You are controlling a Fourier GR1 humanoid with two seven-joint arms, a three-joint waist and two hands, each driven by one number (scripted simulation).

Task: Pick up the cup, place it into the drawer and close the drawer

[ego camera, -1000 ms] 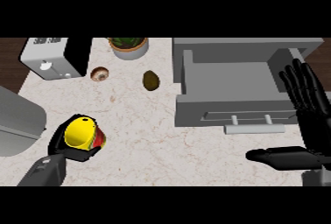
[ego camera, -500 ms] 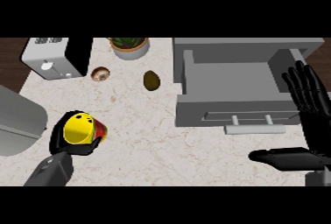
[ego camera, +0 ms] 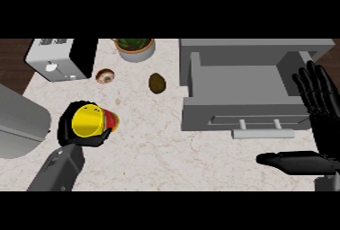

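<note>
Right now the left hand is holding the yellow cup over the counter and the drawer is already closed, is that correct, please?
Not quite: the drawer is open, its empty grey compartment showing in the head view. The rest holds: the left hand is curled round the yellow cup over the counter.

Left hand (ego camera: 81, 130): I had its fingers curled round the yellow cup (ego camera: 90, 121), above the marble counter (ego camera: 153, 148).
Right hand (ego camera: 320, 117): open, fingers straight, at the view's right edge beside the drawer (ego camera: 243, 95).
Drawer: it stood pulled open, its handle (ego camera: 261, 133) facing me.
</note>
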